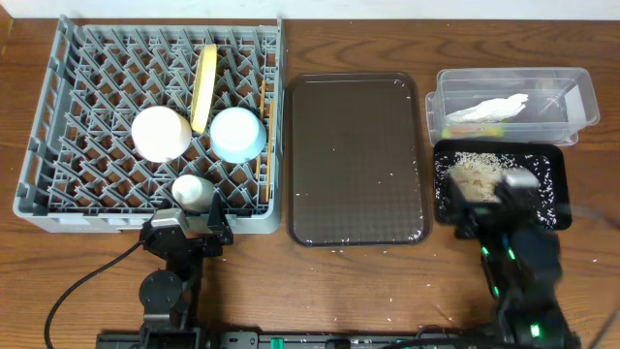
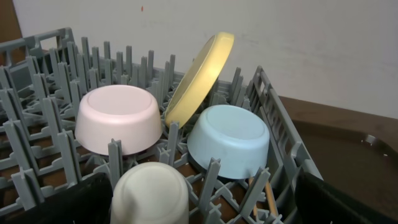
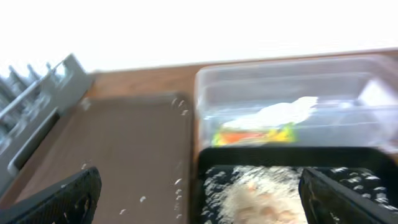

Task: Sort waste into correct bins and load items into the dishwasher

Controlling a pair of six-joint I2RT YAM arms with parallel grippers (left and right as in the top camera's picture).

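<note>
Left gripper (image 1: 184, 229) spread, empty, at dish rack (image 1: 97, 219) near edge; white cup (image 1: 193, 192) just ahead. Right gripper (image 1: 496, 204) spread, empty, over black tray (image 1: 562, 189); rice scraps (image 3: 255, 196) dead ahead; clear tub (image 1: 509, 73) beyond holds napkin (image 1: 489, 109) and wrapper (image 3: 252, 135).

The brown wood-grain tabletop (image 1: 358, 291) runs the full width of the station. A plain off-white wall (image 2: 323, 43) stands behind its far edge. Lighting is soft and even.

Bright, even light; right-wrist view blurred.
</note>
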